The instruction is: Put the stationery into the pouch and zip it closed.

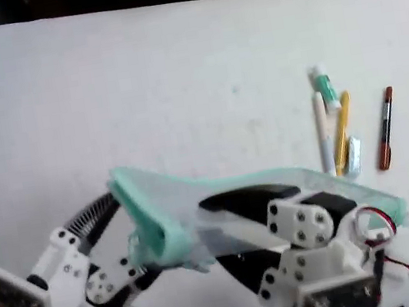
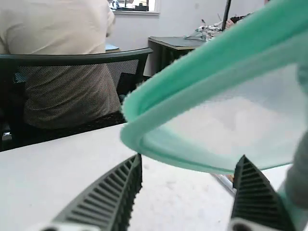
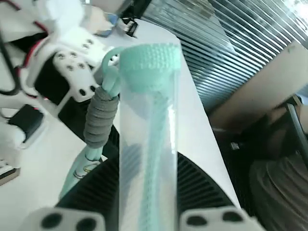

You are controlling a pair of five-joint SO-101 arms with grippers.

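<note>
on tabletop [image 1: 100, 84]: 3 pens [image 1: 342, 130], 1 glue stick [image 1: 324, 86], 1 clear bit [image 1: 353, 155], away from 1 held-up pouch [image 1: 166, 206]. we see r fingers [image 3: 202, 187] clamping it, l fingers [image 2: 115, 187] spread.

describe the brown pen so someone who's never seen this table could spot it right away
On the white table, look beyond the mint pouch, toward the right of the high view. The brown pen lies alone at the far right, apart from the yellow pen and white pen lying side by side, and it is the only dark one.
</note>
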